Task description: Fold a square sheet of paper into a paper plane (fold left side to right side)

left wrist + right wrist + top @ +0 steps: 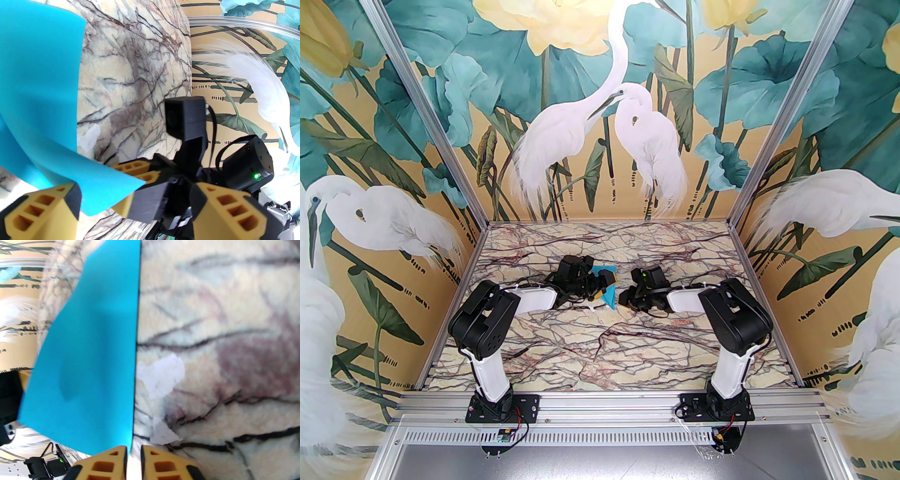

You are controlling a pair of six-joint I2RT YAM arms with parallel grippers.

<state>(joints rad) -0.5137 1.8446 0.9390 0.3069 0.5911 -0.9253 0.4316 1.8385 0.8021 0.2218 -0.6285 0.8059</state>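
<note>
The square sheet of paper (609, 296) is bright cyan-blue and stands curled up off the marble table (600, 347) between both grippers at mid-table. In the left wrist view the paper (39, 93) bows over the left-hand finger (39, 211) of my left gripper (136, 191), whose jaws stand wide apart. My right gripper (140, 172) sits just past the sheet's lower corner. In the right wrist view the paper (89, 357) rises on edge, and its lower edge runs down to the narrow gap of my right gripper (134, 452), where a thin strip of table shows between the fingers.
Small white scraps (161, 376) lie on the marble beside the sheet, also visible as a white scrap (89, 138) in the left wrist view. Mural walls and aluminium posts (454, 154) enclose the table on three sides. Both arms reach inward from the near rail (600, 405).
</note>
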